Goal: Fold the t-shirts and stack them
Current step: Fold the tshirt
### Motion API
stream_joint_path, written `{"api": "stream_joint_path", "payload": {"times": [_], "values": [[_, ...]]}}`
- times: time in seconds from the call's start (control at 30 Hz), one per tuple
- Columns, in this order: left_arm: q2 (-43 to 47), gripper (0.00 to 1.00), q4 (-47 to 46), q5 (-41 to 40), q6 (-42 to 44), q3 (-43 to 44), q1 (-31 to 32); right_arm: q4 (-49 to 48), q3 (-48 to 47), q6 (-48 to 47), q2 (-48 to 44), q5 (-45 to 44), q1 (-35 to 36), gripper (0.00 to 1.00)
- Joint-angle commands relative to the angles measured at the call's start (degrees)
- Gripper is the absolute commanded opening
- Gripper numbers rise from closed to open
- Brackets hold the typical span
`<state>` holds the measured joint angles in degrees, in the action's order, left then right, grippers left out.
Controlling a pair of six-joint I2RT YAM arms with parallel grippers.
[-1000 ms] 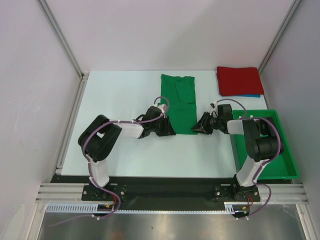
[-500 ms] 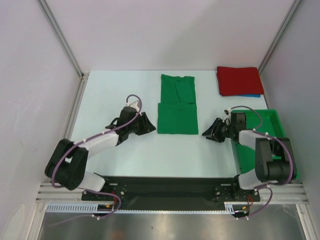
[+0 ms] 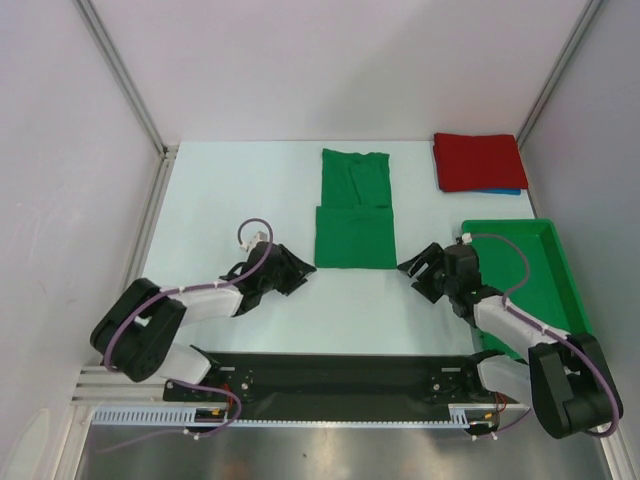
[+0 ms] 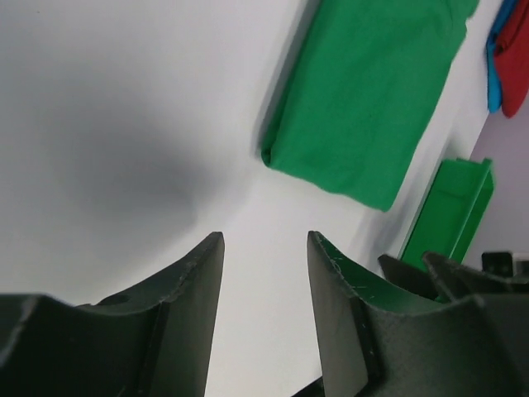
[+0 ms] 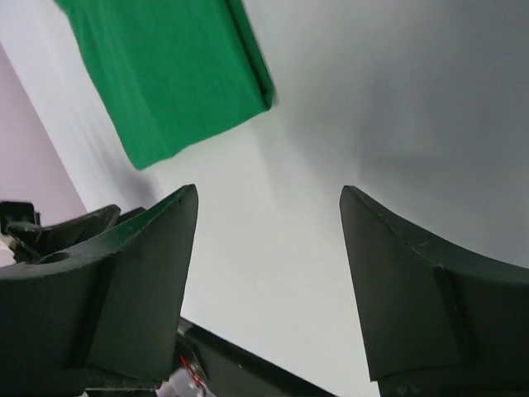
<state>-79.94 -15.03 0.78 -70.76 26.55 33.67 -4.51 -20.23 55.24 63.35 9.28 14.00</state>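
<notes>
Your bright green soft fabric t-shirt [image 3: 355,215] lies in the middle of the white counter [image 3: 230,190]. A layer is doubled over its near half, so I judge it is only partly folded. The folded red t-shirt [image 3: 478,160] rests on the blue t-shirt [image 3: 503,190] at the far right corner; this is probably the stack to join. Your left claw [image 3: 300,270] and right claw [image 3: 410,268] are both open and hold nothing. They sit low beside the 2 near corners of the green one, apart from it. The rigid green plastic bin [image 3: 555,260] is just beside your right arm, so room is narrow there. On the left you have more bare counter for moving.
</notes>
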Motion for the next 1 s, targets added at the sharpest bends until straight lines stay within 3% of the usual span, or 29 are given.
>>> {"api": "stream_joint_path", "payload": {"times": [0.0, 0.27, 0.6, 0.97], "values": [[-3.7, 0.50, -3.2, -5.9, -10.7, 3.8, 1.4, -3.5, -0.5, 10.1, 2.9, -14.0, 4.0, 0.74], [-7.9, 0.48, 4.8, -11.1, -14.5, 9.2, 3.1, -5.2, -2.6, 15.9, 10.6, -19.3, 8.8, 0.68], [-14.3, 0.43, 10.6, -5.5, -22.5, 12.1, 3.2, -6.4, -4.0, 19.5, 15.3, -23.6, 12.6, 0.64], [-17.4, 0.36, 12.2, -8.4, -25.4, 13.4, 3.2, -7.7, -3.2, 21.7, 16.3, -24.1, 13.3, 0.59]]}}
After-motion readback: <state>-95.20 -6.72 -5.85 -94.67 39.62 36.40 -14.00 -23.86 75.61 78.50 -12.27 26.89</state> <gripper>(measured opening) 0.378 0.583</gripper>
